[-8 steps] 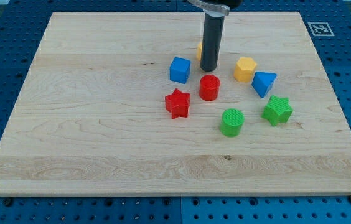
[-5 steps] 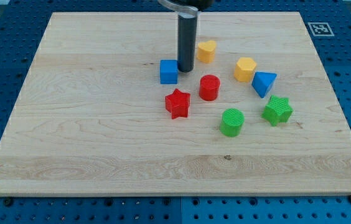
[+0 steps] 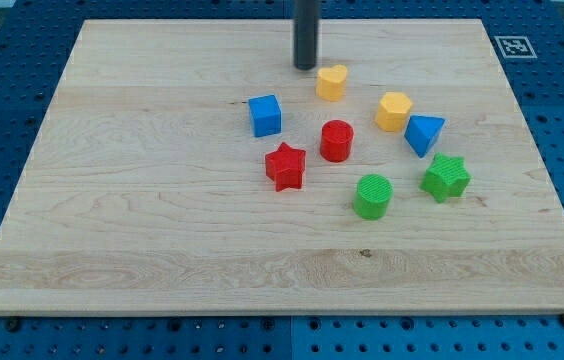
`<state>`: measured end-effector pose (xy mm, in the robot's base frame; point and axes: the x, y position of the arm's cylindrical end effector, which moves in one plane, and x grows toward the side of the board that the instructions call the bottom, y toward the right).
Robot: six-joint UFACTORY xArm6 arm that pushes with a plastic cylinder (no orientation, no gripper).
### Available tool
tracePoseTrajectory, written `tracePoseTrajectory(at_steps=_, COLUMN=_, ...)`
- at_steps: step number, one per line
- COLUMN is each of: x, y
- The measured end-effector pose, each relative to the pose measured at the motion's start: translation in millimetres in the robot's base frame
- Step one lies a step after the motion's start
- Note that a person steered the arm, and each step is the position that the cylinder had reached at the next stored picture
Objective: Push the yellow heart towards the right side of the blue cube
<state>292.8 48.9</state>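
The yellow heart (image 3: 331, 82) lies on the wooden board (image 3: 142, 200) near the view's top, right of centre. The blue cube (image 3: 265, 115) sits lower and to its left, apart from it. My tip (image 3: 306, 67) is on the board just up and left of the yellow heart, close to it, and above and right of the blue cube.
A red cylinder (image 3: 336, 140) and a red star (image 3: 285, 165) lie below the heart. A yellow hexagon block (image 3: 394, 110), a blue triangular block (image 3: 423, 133), a green star (image 3: 446, 177) and a green cylinder (image 3: 372, 196) stand to the right.
My tip moved left past the heart, pushed the blue cube a little left, then drew up toward the view's top. The yellow heart, hidden behind the rod before, now shows.
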Motion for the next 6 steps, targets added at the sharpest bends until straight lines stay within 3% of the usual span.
tracePoseTrajectory(at_steps=2, x=7.4, y=5.3)
tracePoseTrajectory(at_steps=3, x=-10.8, y=5.6)
tracePoseTrajectory(at_steps=6, x=2.7, y=58.7)
